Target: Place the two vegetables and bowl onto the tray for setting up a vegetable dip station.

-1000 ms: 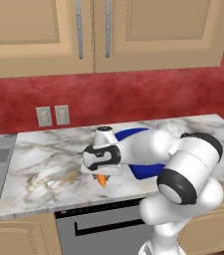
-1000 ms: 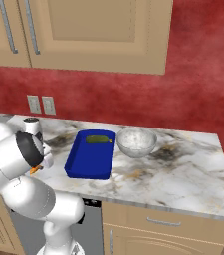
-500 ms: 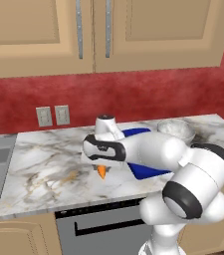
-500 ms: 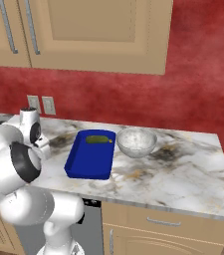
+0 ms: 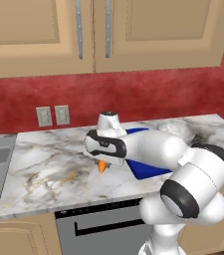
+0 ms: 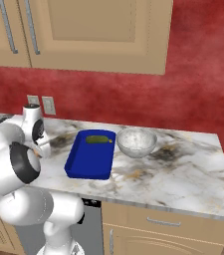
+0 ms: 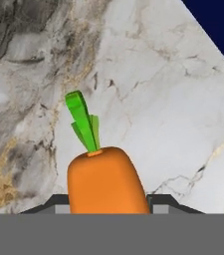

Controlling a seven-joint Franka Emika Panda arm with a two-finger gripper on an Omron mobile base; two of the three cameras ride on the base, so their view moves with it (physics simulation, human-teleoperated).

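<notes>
The jaws are closed on the carrot point(image 7: 106, 182), its green tip pointing away from the hand, held above the marble worktop point(image 5: 49, 159) just left of the tray point(image 6: 91, 157). The cucumber point(image 6: 98, 140) lies inside the tray at its far end. The bowl point(image 6: 136, 142) sits on the worktop just right of the tray.

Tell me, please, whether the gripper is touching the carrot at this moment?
Touching. In the hand view the carrot sits between the gripper fingertips, its sides meeting both with no gap. In the left base view it hangs from the hand above the counter.
</notes>
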